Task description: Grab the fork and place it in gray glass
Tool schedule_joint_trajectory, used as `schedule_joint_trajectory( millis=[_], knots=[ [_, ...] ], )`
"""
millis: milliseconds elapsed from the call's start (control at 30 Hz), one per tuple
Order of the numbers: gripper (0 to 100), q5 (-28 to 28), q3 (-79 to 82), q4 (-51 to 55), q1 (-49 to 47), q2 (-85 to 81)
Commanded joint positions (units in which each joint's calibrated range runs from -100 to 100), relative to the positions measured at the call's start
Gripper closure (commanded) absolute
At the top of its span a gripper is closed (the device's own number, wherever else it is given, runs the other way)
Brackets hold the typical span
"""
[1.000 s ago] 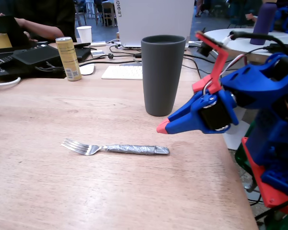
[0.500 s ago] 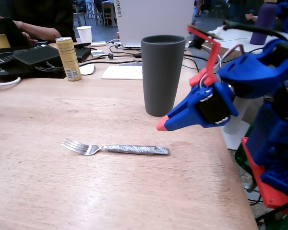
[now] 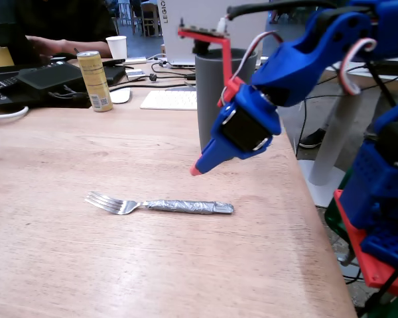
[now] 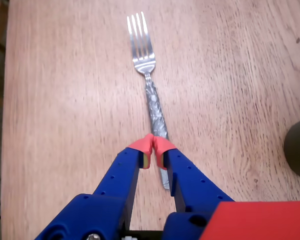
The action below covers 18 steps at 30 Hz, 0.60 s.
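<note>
The fork (image 3: 159,205) lies flat on the wooden table, tines to the left and taped handle to the right in the fixed view. In the wrist view the fork (image 4: 149,85) points away, tines at the top. My blue gripper (image 3: 196,170) with red tips hovers above the table over the handle end, shut and empty. In the wrist view the gripper (image 4: 153,147) has its tips touching, and the handle runs under them. The gray glass (image 3: 212,99) stands upright behind the gripper, partly hidden by it. It shows at the right edge of the wrist view (image 4: 299,150).
A yellow drink can (image 3: 95,81), a white paper cup (image 3: 117,46), a white keyboard (image 3: 170,100) and cables sit along the table's back. A person's arm (image 3: 60,45) rests at the far left. The table edge (image 3: 318,218) runs down the right, beside the arm's base.
</note>
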Motion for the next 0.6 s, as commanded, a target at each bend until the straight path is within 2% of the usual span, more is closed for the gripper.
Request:
schedule_joint_trajectory(
  millis=[0,233,333,467,567],
  knots=[
    [100,-0.2,-6.5,-0.5,-0.1,4.6],
    [100,0.4,-18.2,-1.2,-0.1,15.0],
    [100,0.8,-18.4,-1.4,0.0,15.0],
    [100,5.3,-18.4,-1.4,0.0,17.3],
    [100,5.3,-18.5,-1.5,0.4,19.2]
  ],
)
